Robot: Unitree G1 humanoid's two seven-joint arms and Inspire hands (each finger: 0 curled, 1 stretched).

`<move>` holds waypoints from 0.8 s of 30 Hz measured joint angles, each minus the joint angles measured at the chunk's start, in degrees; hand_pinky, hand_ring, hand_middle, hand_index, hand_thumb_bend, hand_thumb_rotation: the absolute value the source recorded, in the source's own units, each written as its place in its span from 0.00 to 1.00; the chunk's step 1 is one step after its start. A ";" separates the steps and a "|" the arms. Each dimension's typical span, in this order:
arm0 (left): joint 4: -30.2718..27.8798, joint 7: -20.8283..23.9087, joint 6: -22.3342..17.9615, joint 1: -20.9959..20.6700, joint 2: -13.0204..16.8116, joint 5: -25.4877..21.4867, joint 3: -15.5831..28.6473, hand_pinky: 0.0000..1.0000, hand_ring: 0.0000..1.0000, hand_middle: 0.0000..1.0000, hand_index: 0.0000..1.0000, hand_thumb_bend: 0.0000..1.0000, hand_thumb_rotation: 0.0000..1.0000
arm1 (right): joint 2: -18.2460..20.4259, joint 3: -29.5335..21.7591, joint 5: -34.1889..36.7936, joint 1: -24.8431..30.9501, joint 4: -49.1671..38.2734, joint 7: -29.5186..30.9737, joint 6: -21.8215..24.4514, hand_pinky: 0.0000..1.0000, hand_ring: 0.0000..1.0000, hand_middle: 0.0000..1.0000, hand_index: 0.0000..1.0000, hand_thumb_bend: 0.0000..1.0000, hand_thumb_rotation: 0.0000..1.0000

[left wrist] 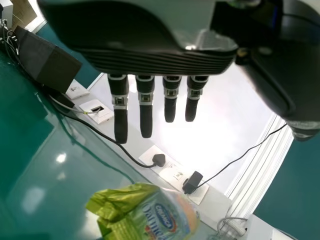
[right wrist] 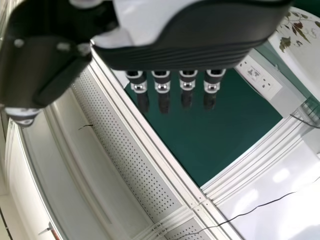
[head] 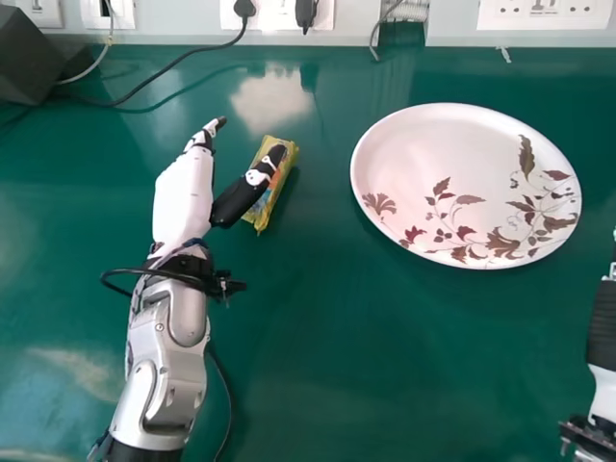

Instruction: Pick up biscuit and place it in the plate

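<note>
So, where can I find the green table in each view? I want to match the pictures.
Head view: the green table spreads around and under the plate.
Left wrist view: beside the biscuit packet, on the robot's side of the sockets.
Right wrist view: the strip between plate and sockets.
Shared landmark: the white sockets, beyond its far edge.

Green table, sockets along the back

Glossy green table (head: pixel 385 375), pale glare patches (head: pixel 271 96) on top. White panelling (head: pixel 173 24) along the far edge carries socket plates (head: pixel 544 12). Black plug (head: pixel 245 8) in one, its black cable (head: pixel 154 74) running across the table toward a dark box (head: pixel 29 58), far left corner. Right wrist view: perforated panel (right wrist: pixel 125 150) between pale trim strips, thin dark wire (right wrist: pixel 250 208) crossing a bright white surface (right wrist: pixel 280 220).
</note>
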 measured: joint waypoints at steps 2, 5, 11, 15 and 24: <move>1.29 0.55 0.15 -0.67 -0.27 -0.01 -0.27 0.67 0.83 0.98 0.94 1.00 0.60 | -0.07 -0.04 0.01 -0.23 0.06 0.00 0.04 0.92 1.00 1.00 0.99 0.97 0.27; 2.41 0.63 1.47 -2.07 -0.73 0.05 -0.79 0.68 0.82 0.99 0.94 1.00 0.58 | -0.10 -0.09 0.44 -0.31 0.06 0.00 0.24 0.92 1.00 1.00 1.00 0.96 0.27; 4.26 0.67 2.99 -4.28 -1.82 0.09 -2.47 0.67 0.81 0.99 0.94 1.00 0.59 | -0.11 -0.27 1.10 -0.33 0.03 -0.02 0.81 0.92 1.00 1.00 1.00 0.97 0.28; 5.66 0.66 3.95 -5.39 -2.12 0.05 -3.73 0.67 0.81 0.97 0.96 1.00 0.61 | -0.10 -0.21 0.78 -0.33 -0.32 -0.18 0.84 0.94 1.00 1.00 0.99 0.99 0.30; 9.19 0.41 6.11 -7.68 -2.43 -0.64 -4.69 0.67 0.82 0.97 0.96 1.00 0.61 | -0.10 -0.11 0.76 -0.31 -1.23 -0.76 1.17 0.88 1.00 1.00 0.99 1.00 0.28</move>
